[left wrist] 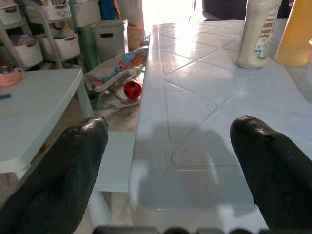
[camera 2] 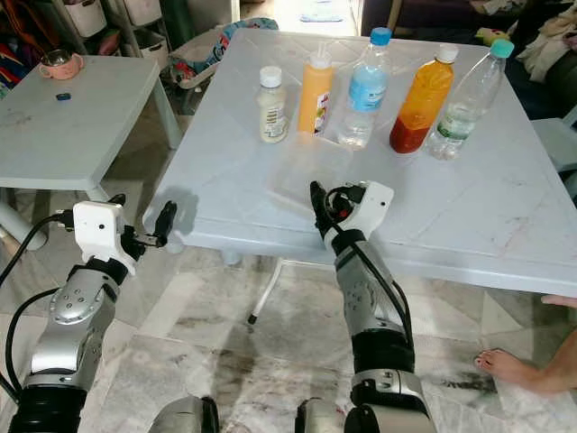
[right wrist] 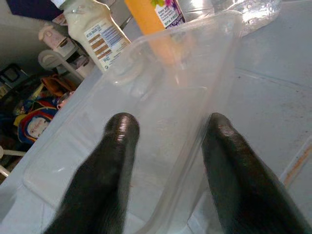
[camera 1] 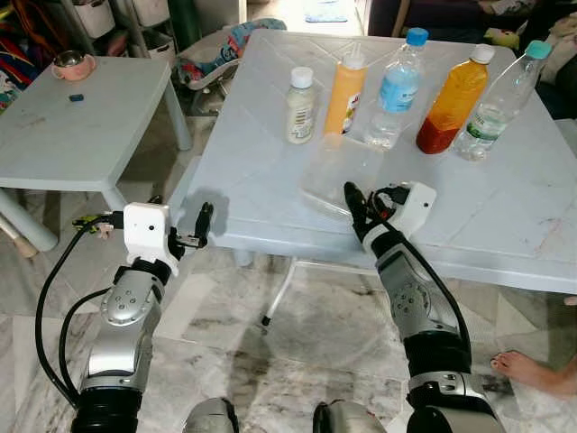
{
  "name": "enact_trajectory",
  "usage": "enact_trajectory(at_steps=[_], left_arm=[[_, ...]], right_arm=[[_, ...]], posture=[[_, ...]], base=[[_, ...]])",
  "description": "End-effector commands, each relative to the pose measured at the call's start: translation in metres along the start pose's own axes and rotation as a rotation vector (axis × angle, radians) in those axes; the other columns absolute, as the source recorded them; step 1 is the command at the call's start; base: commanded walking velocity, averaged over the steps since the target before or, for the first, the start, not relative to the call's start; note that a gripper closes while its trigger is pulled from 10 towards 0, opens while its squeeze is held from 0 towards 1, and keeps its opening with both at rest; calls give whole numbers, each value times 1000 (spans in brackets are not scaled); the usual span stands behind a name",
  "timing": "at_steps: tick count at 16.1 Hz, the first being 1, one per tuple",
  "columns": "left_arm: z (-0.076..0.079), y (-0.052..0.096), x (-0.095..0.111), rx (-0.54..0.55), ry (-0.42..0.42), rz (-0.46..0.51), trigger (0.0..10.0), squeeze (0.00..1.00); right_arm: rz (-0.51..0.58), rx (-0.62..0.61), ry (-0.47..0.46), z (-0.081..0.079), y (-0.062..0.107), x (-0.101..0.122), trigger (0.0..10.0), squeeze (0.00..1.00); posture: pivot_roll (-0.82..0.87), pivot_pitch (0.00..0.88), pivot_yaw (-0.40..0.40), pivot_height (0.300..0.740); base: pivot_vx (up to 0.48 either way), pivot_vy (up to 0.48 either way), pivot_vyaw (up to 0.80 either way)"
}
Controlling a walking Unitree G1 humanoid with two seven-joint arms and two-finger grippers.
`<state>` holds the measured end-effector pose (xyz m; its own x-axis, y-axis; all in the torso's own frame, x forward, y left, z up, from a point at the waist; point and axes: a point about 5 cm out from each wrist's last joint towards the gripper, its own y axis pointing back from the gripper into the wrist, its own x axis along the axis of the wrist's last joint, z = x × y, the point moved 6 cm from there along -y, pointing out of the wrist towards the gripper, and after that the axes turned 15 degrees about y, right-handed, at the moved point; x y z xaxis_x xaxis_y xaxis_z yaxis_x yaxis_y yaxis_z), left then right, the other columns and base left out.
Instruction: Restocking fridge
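Five bottles (camera 1: 393, 88) stand in a row on the worktop (camera 1: 270, 171). Right hand (right wrist: 168, 146), fingers spread, straddles a clear tub's (right wrist: 161, 87) wall; left hand (camera 1: 200, 225) gapes wide at the worktop edge.

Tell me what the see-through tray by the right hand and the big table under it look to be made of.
The tray looks like thin clear plastic, glossy: the bottles and table show through its walls, and its rim catches glare. The table looks like moulded plastic in pale grey-white, smooth with a slight sheen: triangular panel lines are pressed into its top. The right hand straddles the tray's right wall, fingers apart.
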<state>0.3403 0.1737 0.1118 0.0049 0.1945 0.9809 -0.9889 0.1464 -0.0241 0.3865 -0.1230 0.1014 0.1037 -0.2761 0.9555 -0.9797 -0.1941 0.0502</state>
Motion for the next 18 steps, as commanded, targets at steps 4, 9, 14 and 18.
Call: enact_trajectory(at_steps=[4,9,14,18], left_arm=[[1,-2,1,0,-5,-4,10000,0],[1,-4,0,2,-10,-8,10000,0],[2,-6,0,-2,-13,-10,10000,0],[3,-8,0,-8,-26,-13,10000,0]], right_arm=[[-20,-35,-8,11,4,-3,0,0],[-18,-19,-11,23,6,8,10000,0],[-74,21,-18,22,9,-2,10000,0],[-93,86,-46,15,11,-2,10000,1000]], posture=[[-6,87,11,740],[-8,83,9,740],[-11,81,13,740],[-10,77,15,740]], base=[[0,0,0],[0,0,0],[0,0,0],[0,0,0]])
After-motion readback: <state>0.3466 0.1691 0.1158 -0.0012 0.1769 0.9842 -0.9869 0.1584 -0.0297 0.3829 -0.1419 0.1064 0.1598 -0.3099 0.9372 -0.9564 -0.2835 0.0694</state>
